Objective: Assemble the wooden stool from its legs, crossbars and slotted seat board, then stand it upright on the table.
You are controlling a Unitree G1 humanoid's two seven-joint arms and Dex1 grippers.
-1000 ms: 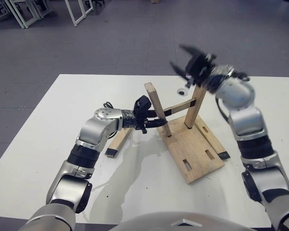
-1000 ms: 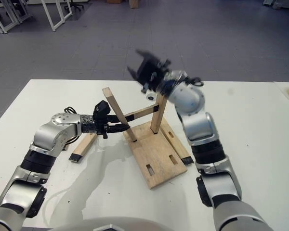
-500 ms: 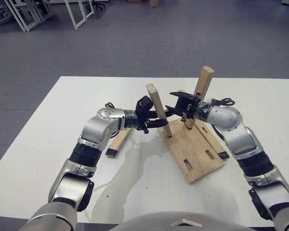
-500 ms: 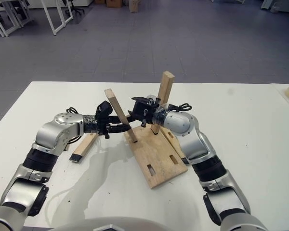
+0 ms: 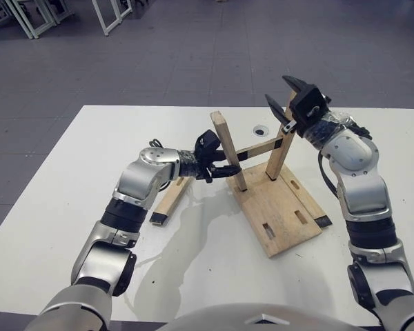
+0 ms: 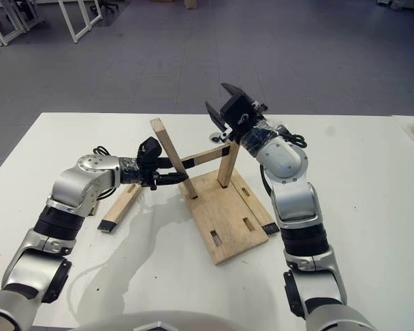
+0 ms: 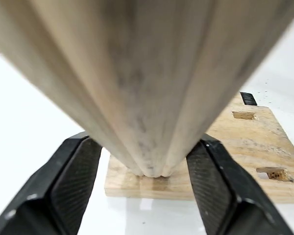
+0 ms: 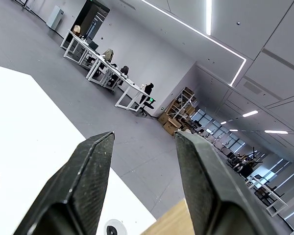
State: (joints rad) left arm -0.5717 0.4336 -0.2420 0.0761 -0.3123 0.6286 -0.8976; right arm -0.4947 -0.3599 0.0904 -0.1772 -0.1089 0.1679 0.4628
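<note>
The slotted seat board (image 5: 279, 210) lies flat on the white table (image 5: 69, 186). Two wooden legs stand in its far slots, joined by a black-tipped crossbar (image 5: 259, 149). The left leg (image 5: 228, 148) leans to the left, and my left gripper (image 5: 224, 167) is shut on it just above the board; in the left wrist view this leg (image 7: 142, 88) sits between both fingers (image 7: 68, 186). My right gripper (image 5: 284, 103) is open at the top of the right leg (image 5: 280, 153), whose wooden end (image 8: 171, 223) shows just below the spread fingers (image 8: 88, 181).
A loose wooden piece (image 5: 170, 200) with a black end lies on the table left of the board, under my left forearm. Another piece (image 5: 305, 200) lies along the board's right edge. A small round hole (image 5: 261, 129) is in the table behind the legs.
My right gripper has risen from low beside the crossbar to the top of the right leg, still open. The left gripper keeps its hold on the left leg.
</note>
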